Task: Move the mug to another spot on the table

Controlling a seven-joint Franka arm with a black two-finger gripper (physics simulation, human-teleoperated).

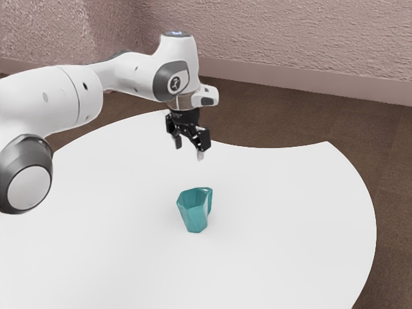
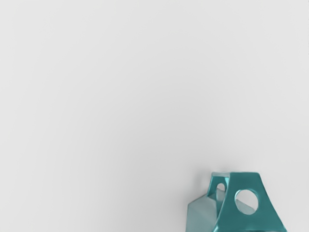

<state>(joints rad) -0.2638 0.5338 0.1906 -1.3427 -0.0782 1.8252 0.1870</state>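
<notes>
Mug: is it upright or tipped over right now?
Upright. The mug stands on its base on the table, open rim up; the open gripper hangs above, not touching it.

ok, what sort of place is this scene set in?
Probably a bare simulated room, lab-style: a round white table, a brown floor, and a rough pinkish wall with a baseboard. A teal mug stands on the table.
</notes>
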